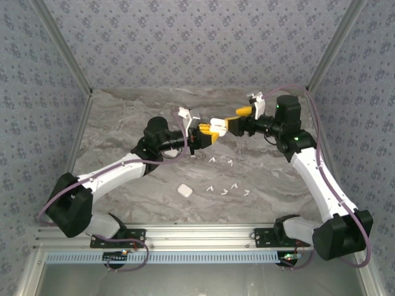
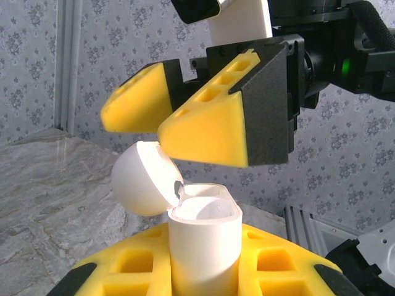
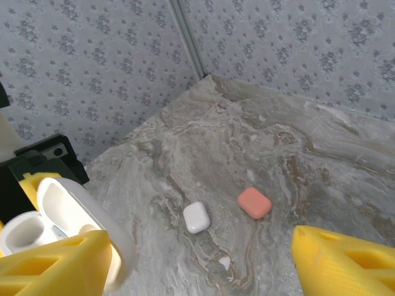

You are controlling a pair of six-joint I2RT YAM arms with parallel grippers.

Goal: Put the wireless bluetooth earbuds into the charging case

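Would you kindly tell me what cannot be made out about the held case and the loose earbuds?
Wells of the open charging case: left wrist view, its rim hides them, so any earbud inside cannot be told.
Same case, right wrist view: one finger of the right gripper covers it partly; the left edge cuts it.
Loose earbuds: top view, too small to tell orientation.

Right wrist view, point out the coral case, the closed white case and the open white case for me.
coral case [image 3: 254,203]: right wrist view, centre of its top face.
closed white case [image 3: 196,217]: right wrist view, centre of its top face.
open white case [image 3: 62,206]: right wrist view, hollow inside of its raised lid.
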